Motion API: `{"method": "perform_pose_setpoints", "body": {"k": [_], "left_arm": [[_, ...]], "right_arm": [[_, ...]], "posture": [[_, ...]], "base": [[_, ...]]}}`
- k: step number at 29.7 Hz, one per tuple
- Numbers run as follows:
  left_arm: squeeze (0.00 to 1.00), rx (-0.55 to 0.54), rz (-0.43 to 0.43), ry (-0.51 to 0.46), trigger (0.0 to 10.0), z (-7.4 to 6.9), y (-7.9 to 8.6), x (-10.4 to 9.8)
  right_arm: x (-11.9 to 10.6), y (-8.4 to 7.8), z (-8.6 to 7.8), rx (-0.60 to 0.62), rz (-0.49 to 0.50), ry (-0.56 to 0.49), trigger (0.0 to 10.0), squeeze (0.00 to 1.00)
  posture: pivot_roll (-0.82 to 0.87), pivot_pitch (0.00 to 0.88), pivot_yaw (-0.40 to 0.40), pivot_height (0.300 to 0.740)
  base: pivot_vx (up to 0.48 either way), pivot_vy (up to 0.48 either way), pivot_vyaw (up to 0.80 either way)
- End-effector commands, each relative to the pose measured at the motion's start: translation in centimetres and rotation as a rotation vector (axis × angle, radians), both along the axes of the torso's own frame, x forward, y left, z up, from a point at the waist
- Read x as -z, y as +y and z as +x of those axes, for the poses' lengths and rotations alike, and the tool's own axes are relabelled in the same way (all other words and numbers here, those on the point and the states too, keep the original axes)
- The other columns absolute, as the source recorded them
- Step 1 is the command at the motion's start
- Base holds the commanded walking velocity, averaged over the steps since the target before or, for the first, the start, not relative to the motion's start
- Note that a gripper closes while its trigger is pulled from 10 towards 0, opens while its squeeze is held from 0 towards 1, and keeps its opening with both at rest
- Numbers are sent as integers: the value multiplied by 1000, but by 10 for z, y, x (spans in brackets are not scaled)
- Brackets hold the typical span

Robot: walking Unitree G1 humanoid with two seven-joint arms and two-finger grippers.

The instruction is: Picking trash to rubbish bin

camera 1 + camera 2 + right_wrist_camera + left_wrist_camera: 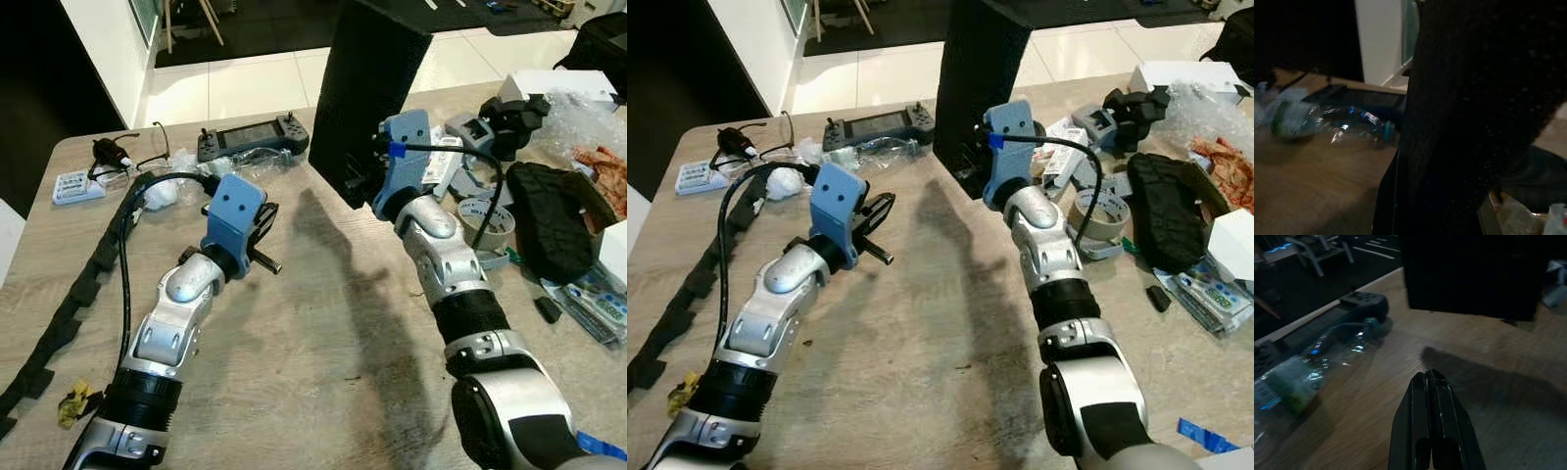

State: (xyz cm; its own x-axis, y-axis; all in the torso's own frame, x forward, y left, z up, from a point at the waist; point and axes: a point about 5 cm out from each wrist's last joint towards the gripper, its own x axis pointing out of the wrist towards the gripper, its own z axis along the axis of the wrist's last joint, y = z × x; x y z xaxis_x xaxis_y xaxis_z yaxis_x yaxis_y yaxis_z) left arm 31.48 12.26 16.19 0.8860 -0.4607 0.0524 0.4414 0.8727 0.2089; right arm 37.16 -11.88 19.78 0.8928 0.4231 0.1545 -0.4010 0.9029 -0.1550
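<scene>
Bare tabletop (323,333) between both arms is wide open, but that tall black box (367,93) blocks straight ahead.

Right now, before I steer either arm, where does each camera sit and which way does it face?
Left eye: head, looking down at the wooden table; both silver arms show.
Right eye: same scene, same arms.
Left wrist: looks along the shut left hand toward the crushed clear plastic bottle.
Right wrist: pressed near the tall black box, the right hand's own fingers dark against it.
Both wrist views share the bottle and box.
</scene>
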Motion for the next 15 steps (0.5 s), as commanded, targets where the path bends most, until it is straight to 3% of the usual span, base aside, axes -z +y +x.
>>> {"method": "perform_pose_setpoints", "body": {"k": [1,8,15], "left_arm": [[0,-9,-14,11,10000,0,1,2],[0,-31,-34,-5,10000,3,-2,2],[0,-70,-44,-25,10000,3,3,-1]], "right_arm": [[1,-1,-4,1,-30,-10,0,0],[3,-8,-11,30,-160,-74,0,0],[5,-7,-7,20,-216,-101,0,0]], "posture": [[-23,100,63,740],[-29,93,58,740],[-27,87,51,740]], "base": [[0,0,0],[0,0,0],[0,0,0]]}}
